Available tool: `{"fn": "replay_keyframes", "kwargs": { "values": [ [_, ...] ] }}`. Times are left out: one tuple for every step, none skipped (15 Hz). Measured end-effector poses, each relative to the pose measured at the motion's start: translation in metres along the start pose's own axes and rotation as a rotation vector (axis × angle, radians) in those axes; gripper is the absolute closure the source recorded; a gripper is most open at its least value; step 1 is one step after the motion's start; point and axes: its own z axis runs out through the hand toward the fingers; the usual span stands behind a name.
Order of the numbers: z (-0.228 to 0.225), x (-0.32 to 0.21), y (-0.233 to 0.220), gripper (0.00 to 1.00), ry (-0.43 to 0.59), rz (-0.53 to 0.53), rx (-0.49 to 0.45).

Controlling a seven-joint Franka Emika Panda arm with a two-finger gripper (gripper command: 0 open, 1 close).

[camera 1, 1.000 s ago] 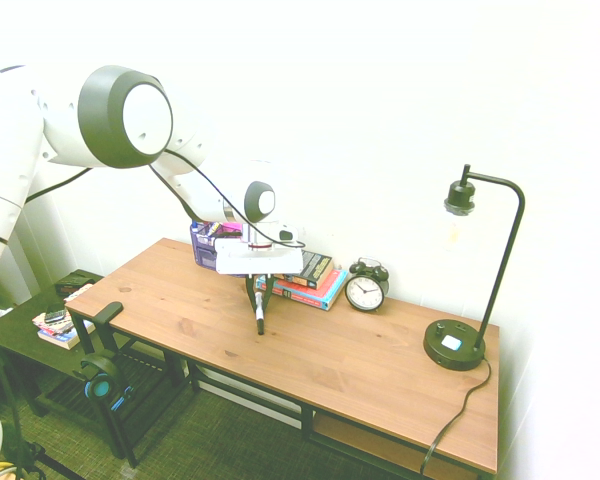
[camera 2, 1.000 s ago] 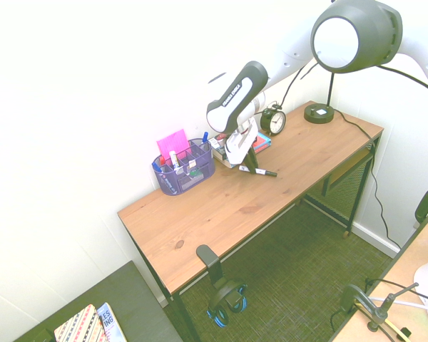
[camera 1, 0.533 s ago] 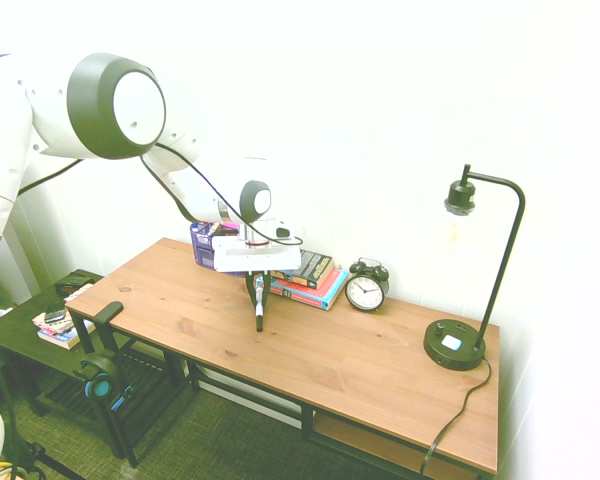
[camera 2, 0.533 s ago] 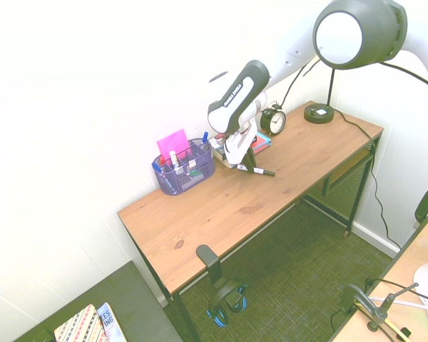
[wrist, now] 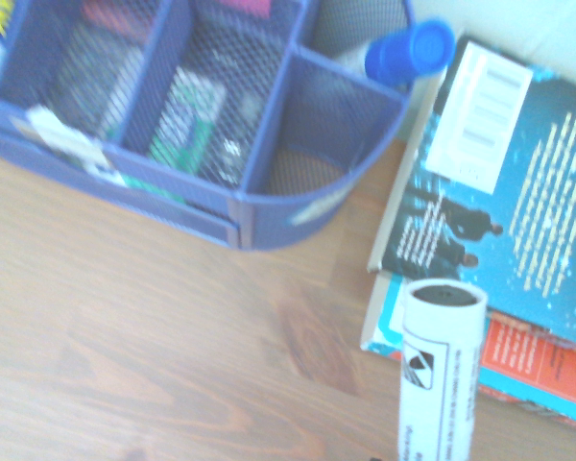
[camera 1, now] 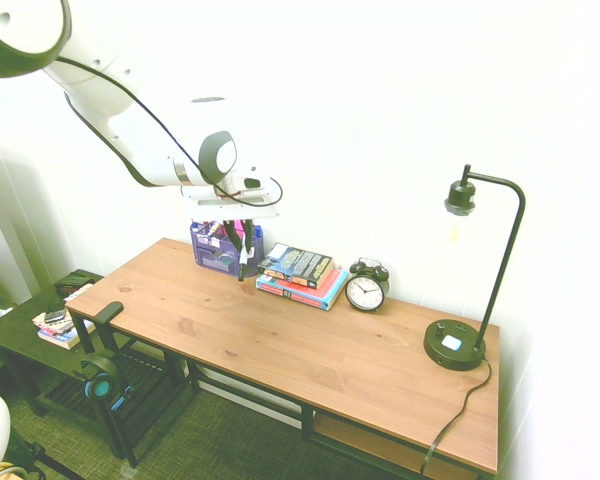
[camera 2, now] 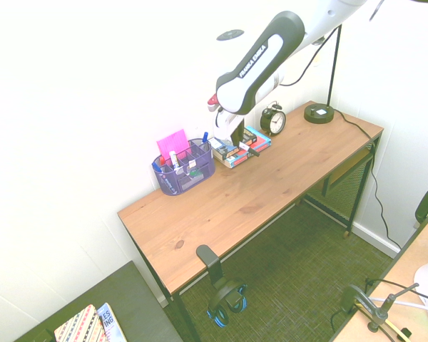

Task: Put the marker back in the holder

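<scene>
- Where the wooden worktop point(camera 1: 310, 350) meets the white wall, its back edge carries the holder point(camera 1: 220, 250), a stack of books point(camera 1: 302, 275), an alarm clock point(camera 1: 366, 287) and a black lamp point(camera 1: 470, 280).
- The end effector point(camera 1: 242, 250) is clamped on the marker point(camera 1: 243, 262), held above the worktop beside the holder.
- The wrist view shows up close the marker's printed white barrel point(wrist: 440, 375), the holder's mesh compartments point(wrist: 202, 115) and a blue pen cap point(wrist: 409, 50).

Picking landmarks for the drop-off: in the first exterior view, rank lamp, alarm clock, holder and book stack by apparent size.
1. Lamp, clearly largest.
2. Book stack.
3. Holder, partly hidden behind the tool and marker, so its rank against the books is unsure.
4. Alarm clock, smallest.
</scene>
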Motion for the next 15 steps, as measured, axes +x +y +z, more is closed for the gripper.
{"fn": "replay_keyframes", "kwargs": {
  "values": [
    [-0.013, 0.000, -0.008, 1.00, 0.006, 0.036, 0.050],
    [-0.024, 0.000, -0.018, 1.00, 0.020, 0.075, 0.105],
    [-0.030, 0.000, -0.028, 1.00, 0.047, 0.114, 0.153],
    [-0.031, 0.000, -0.037, 1.00, 0.084, 0.154, 0.194],
    [-0.026, 0.001, -0.045, 1.00, 0.123, 0.200, 0.232],
    [-0.018, 0.002, -0.049, 1.00, 0.160, 0.246, 0.268],
    [-0.008, 0.005, -0.052, 1.00, 0.199, 0.291, 0.301],
    [-0.001, 0.010, -0.052, 1.00, 0.240, 0.335, 0.333],
    [0.005, 0.015, -0.050, 1.00, 0.278, 0.369, 0.357],
    [0.009, 0.019, -0.049, 1.00, 0.308, 0.394, 0.376],
    [0.011, 0.021, -0.048, 1.00, 0.325, 0.411, 0.388],
    [0.011, 0.022, -0.049, 1.00, 0.327, 0.418, 0.391],
    [0.011, 0.022, -0.049, 1.00, 0.331, 0.422, 0.388],
    [0.013, 0.022, -0.049, 1.00, 0.334, 0.425, 0.382],
    [0.019, 0.021, -0.048, 1.00, 0.344, 0.431, 0.376]
  ]
}}
